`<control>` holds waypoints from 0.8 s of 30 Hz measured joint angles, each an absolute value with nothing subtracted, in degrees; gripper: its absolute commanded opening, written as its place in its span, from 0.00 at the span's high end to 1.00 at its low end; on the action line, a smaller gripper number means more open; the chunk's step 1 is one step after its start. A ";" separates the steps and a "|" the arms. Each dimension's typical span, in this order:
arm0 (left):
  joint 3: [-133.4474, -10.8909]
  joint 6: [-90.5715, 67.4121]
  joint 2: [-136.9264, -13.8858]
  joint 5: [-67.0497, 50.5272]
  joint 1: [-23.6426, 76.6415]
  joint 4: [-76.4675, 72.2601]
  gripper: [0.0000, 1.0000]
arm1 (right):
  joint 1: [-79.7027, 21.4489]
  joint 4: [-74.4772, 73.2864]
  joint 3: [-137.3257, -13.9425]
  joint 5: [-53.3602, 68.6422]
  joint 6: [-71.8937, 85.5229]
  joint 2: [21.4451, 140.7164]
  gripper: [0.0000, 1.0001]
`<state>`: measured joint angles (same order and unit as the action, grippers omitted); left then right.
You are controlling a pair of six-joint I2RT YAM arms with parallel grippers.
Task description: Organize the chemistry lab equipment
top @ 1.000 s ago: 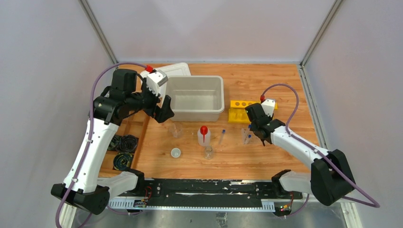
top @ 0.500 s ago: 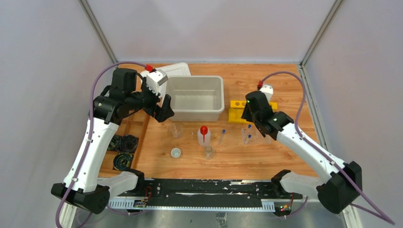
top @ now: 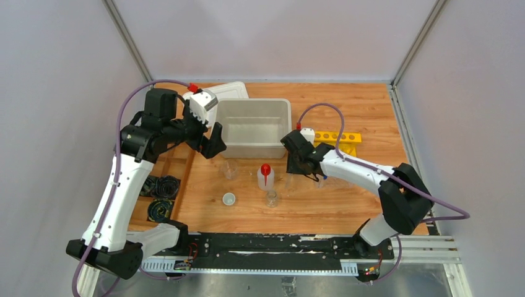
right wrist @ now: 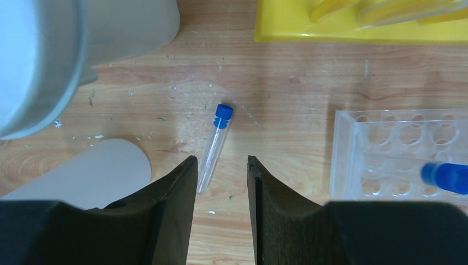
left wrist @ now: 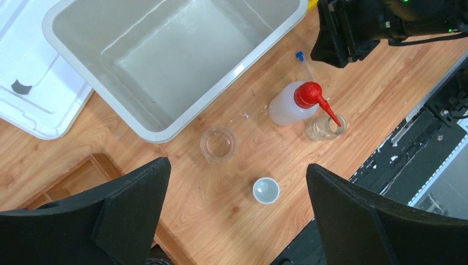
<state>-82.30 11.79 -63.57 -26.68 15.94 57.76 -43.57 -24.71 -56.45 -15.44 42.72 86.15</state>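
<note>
R arm swung left, away from the rack side. right gripper (right wrist: 221, 165) now over the loose test tube (right wrist: 214, 144), lying flat betw bin (right wrist: 38, 66) & clear rack (right wrist: 353, 165). Jaws part-open, empty. Tube prob light, slick, brittle: pinch mid-barrel, gently. left gripper (left wrist: 237, 171) wide apart, empty.

A honey-orange, wood-grained table (top: 347, 204) is carrying a pale grey bin (top: 254, 101) at twelve o'clock and a yellow rack (top: 347, 137) at two o'clock. A white squeeze bottle (top: 265, 179) is wearing a red nozzle, a clear test tube (right wrist: 212, 148) is showing a blue cap, and black cable coils (top: 162, 185) are lying at eight o'clock.
</note>
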 measured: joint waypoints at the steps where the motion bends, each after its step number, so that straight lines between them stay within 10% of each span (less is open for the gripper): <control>1: -82.30 11.79 -63.53 -26.61 15.94 57.76 0.00 | -43.97 -24.38 -56.45 -15.44 43.05 86.78 0.58; 17: -82.63 12.01 -63.42 -26.28 15.94 58.43 0.00 | -47.64 -18.72 -54.83 -21.08 46.92 95.57 0.62; 24: -82.63 12.03 -63.42 -26.33 15.94 58.43 0.00 | -47.64 -17.06 -54.48 -21.76 47.24 95.88 0.86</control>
<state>-82.63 12.03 -63.42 -26.33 15.94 58.43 -47.64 -17.06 -54.48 -21.76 47.24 95.88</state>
